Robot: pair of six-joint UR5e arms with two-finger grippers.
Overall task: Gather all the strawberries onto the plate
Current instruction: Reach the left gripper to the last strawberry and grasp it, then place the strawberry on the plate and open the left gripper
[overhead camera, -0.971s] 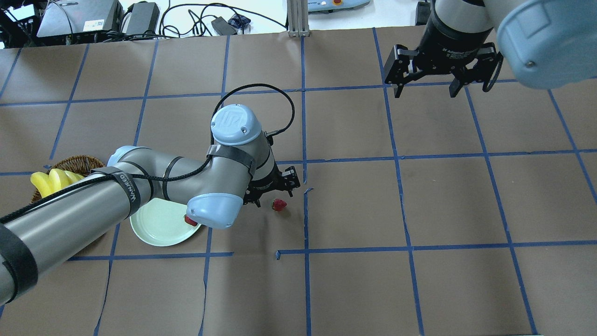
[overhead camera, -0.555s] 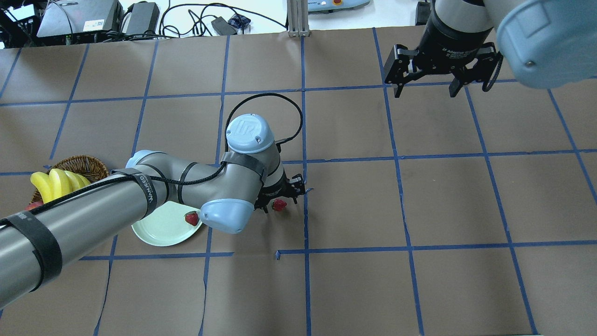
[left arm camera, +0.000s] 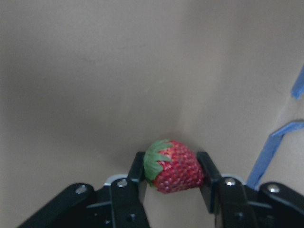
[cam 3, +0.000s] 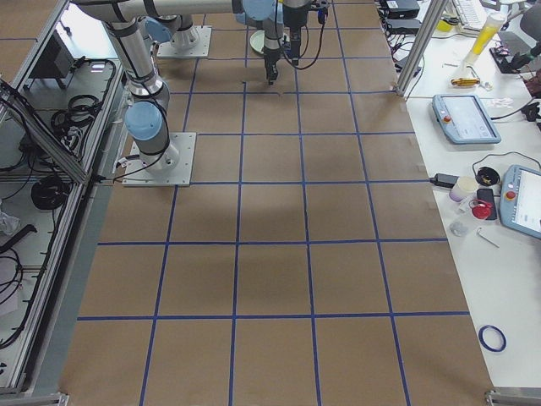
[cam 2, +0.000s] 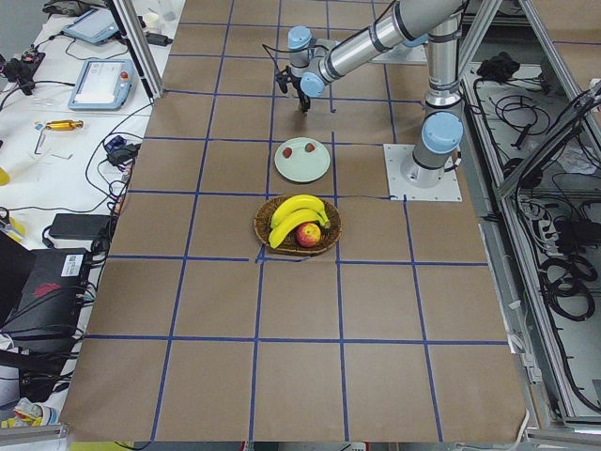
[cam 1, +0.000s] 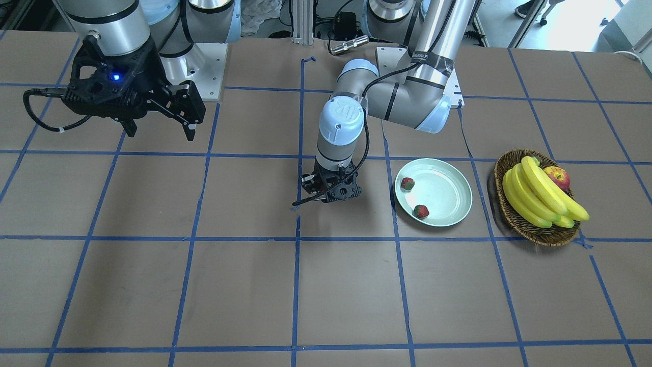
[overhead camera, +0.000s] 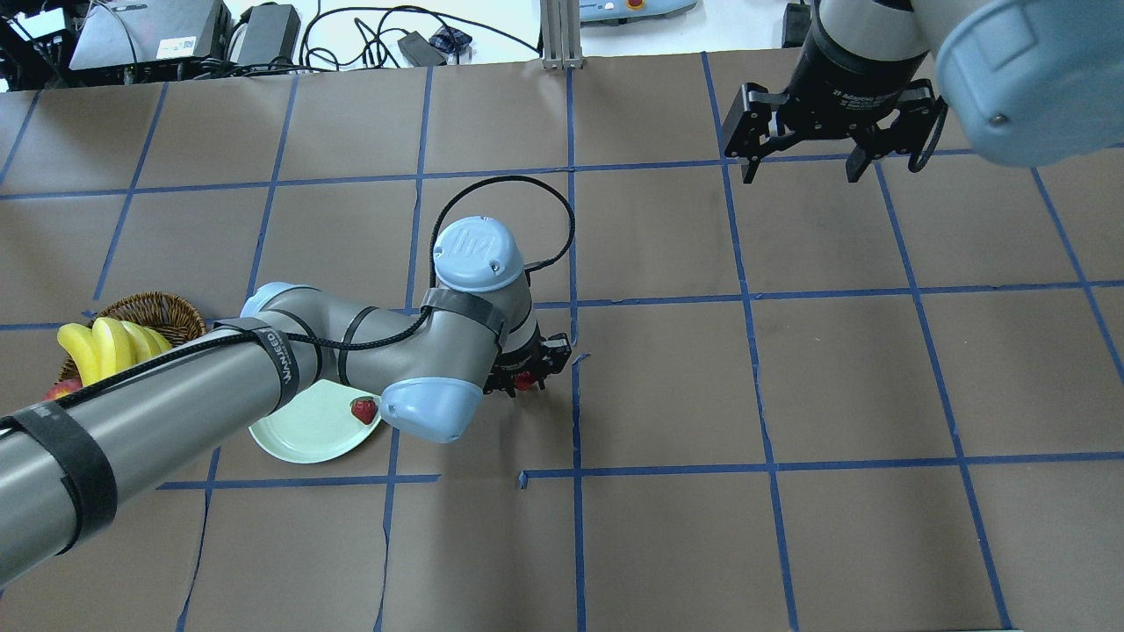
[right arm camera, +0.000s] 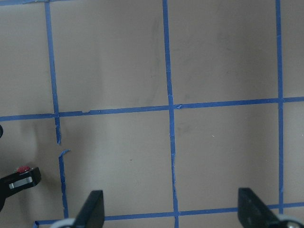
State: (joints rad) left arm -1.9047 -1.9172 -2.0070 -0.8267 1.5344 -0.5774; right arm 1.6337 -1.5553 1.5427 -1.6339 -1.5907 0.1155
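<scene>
My left gripper [overhead camera: 524, 376] is low over the table's middle and shut on a strawberry [left arm camera: 175, 166]; its fingers press both sides of the berry in the left wrist view. The berry shows as a red spot [overhead camera: 526, 381] under the gripper in the overhead view. The pale green plate [cam 1: 448, 196] lies beside it and holds two strawberries [cam 1: 407, 183] [cam 1: 420, 211]. In the overhead view only one of them [overhead camera: 363, 409] shows on the plate [overhead camera: 299, 432]; my arm hides the other. My right gripper [overhead camera: 797, 171] is open and empty, raised over the far right of the table.
A brown wicker basket [cam 1: 547, 235] with bananas [cam 1: 535, 193] and a red-yellow apple [cam 1: 558, 178] stands just beyond the plate, toward the table's left end. Brown paper with blue tape lines covers the table. Cables and devices lie past the far edge.
My left gripper has come down around the lone strawberry and closed on it. The right arm has not moved.
</scene>
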